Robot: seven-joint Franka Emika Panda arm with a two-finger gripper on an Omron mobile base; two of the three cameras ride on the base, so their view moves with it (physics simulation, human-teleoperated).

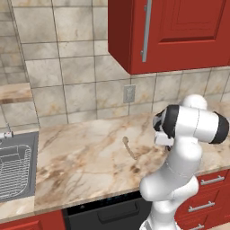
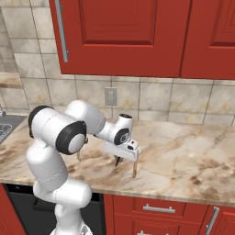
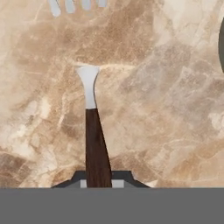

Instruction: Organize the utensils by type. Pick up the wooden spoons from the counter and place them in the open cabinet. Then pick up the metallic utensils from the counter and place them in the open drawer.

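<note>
Left to right: the sink (image 1: pixel 15 166); one wooden spoon (image 1: pixel 129 147) lying flat on the surface (image 1: pixel 81 166), bowl toward the wall, just left of the arm. We find the end effector (image 3: pixel 98 183) nearly closed on the dark handle of the fork (image 3: pixel 89 87), whose long axis runs straight out from the fingertips, silver neck foremost. Nothing crowds it. Next, in our judgement: the carry to the open drawer.
</note>
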